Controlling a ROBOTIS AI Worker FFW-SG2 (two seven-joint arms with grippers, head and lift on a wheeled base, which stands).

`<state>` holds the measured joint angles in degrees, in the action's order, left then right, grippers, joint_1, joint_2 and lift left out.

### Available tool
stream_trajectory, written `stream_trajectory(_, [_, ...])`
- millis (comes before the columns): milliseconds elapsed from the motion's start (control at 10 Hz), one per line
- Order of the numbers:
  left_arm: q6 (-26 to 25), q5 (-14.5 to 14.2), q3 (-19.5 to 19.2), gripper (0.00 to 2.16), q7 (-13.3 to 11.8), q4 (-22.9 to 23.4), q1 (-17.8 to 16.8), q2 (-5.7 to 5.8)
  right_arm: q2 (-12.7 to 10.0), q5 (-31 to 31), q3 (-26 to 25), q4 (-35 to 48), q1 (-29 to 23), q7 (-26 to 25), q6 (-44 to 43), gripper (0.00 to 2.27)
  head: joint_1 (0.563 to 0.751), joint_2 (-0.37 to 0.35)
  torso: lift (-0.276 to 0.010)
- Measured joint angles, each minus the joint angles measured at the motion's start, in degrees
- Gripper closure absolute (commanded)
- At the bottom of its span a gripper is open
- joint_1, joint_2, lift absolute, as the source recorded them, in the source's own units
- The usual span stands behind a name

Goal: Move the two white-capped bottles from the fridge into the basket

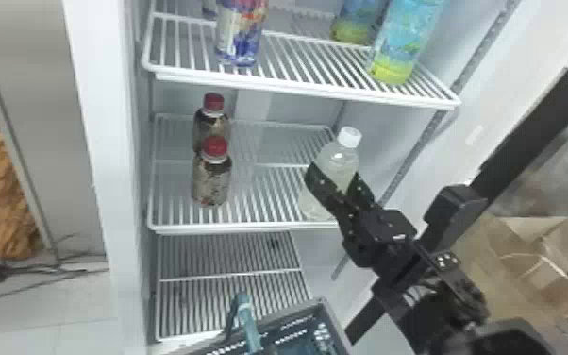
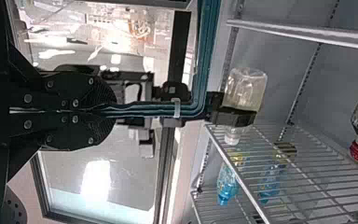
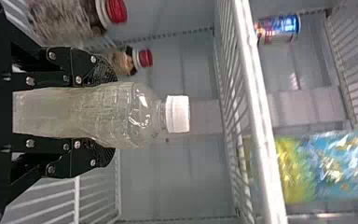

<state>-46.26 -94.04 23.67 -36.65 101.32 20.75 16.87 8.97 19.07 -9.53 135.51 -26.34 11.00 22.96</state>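
My right gripper (image 1: pixel 336 178) holds a white-capped bottle (image 1: pixel 339 155), right of centre; my left gripper (image 2: pixel 114 112) clamps the basket handle (image 1: pixel 248 322), bottom centre.

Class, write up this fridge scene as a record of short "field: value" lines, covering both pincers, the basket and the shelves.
Right pincer: closed around white-capped bottle
Left pincer: closed on teal handle
Basket: low, at the fridge front
Middle shelf: two red-capped bottles, one behind the other
Upper shelf: includes can, two blue-and-yellow bottles
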Motion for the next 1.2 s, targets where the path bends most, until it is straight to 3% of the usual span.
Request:
stream_trajectory(600, [0.0,0.0,-0.1,1.12,0.0,0.0,0.0,0.0,-1.2,2.8,-3.6,20.2,-10.7,1.0,22.0,0.85,0.695,-0.35,-0.26])
stream_trajectory(1200, [-0.2,0.0,-0.2,1.12,0.0,0.0,0.0,0.01,-3.1,6.5,-7.0,27.5,-15.8,1.1,40.1,0.85,0.695,-0.35,-0.26])
